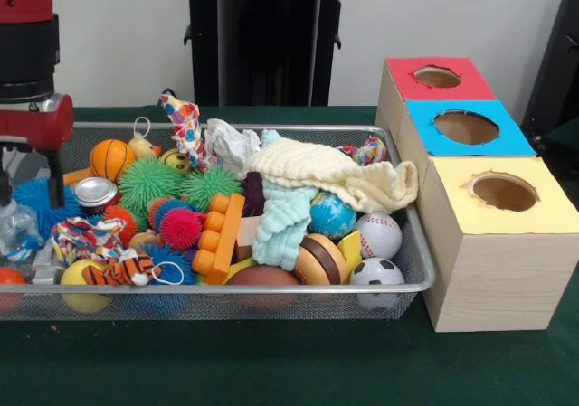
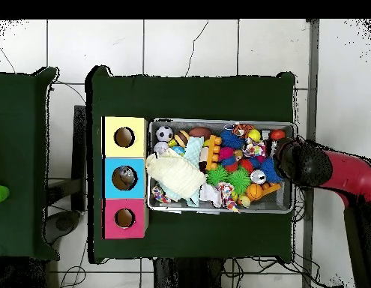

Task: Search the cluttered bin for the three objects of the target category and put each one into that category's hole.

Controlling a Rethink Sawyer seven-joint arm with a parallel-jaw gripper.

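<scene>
Progress looked partial, judging by where things lay; at the far left of the front view the red and black arm came down over the left end of the cluttered bin [image 1: 398, 270], and its tool [image 1: 18, 166] hung there, mostly in view with only its left side at the frame edge, and I could see that its two fingers were apart; just below it, at the lower left, a clear plastic bottle [image 1: 16, 225] stood inside the bin, apparently close to the tool, though contact could not be judged; slightly to the right the short silver can [image 1: 95, 192] lay among spiky balls, untouched and still to be moved; no clear wrapper could be picked out in the clutter; further right a cream knitted cloth [image 1: 335, 173] draped over the toys, and a baseball [image 1: 378, 234] and a small soccer ball [image 1: 376, 273] sat in the right corner; at the right of the frame, on the green table [image 1: 271, 361], stood the sorting box with a red hole [image 1: 438, 77], a blue hole [image 1: 466, 127] and a yellow hole [image 1: 504, 192]; in the overhead view the blue hole seemed to hold something pale, which might have been one item already dropped, though this was uncertain; at least the can and the bottle remained in the bin; no brand, label or writing was legible on any object.
</scene>
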